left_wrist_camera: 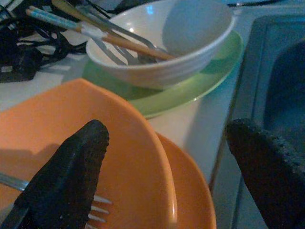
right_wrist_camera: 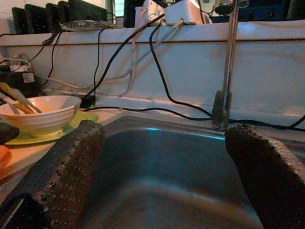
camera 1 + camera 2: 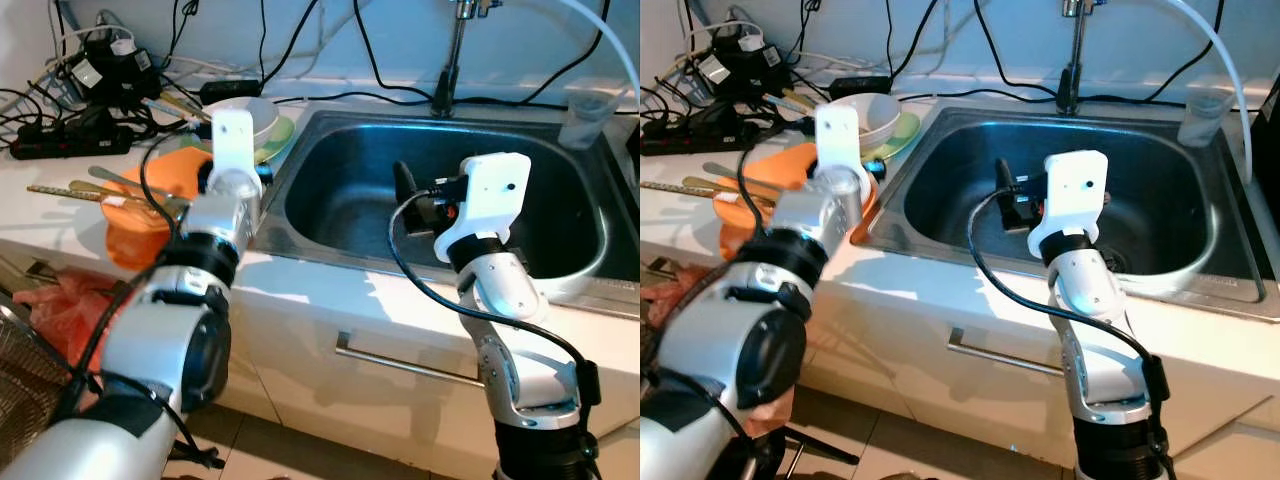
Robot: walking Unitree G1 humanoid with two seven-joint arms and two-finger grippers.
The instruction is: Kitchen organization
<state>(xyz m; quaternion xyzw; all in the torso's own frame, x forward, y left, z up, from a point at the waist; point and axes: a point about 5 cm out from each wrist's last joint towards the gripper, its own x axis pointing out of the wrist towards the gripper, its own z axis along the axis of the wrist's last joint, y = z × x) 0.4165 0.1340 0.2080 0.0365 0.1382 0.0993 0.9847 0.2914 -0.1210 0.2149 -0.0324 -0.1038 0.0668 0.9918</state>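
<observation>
orange plates [image 1: 143,157] stacked on the counter left of the sink [image 3: 330,215], a fork [image 1: 97,210] lying in the top one. just behind them a white bowl [image 1: 190,38] sits on a green plate [image 1: 200,86], chopsticks and cutlery resting in it. left gripper [image 1: 162,176] hovers over the orange stack's rim, fingers spread wide, holding nothing. right gripper [image 2: 167,176] hangs over the sink basin, also wide and empty, pointing toward the tap [image 2: 228,62]. nothing lifted yet; all dishes on the counter, so sorting looks barely begun. power strips and cables [image 3: 90,90] crowd the far corner.
</observation>
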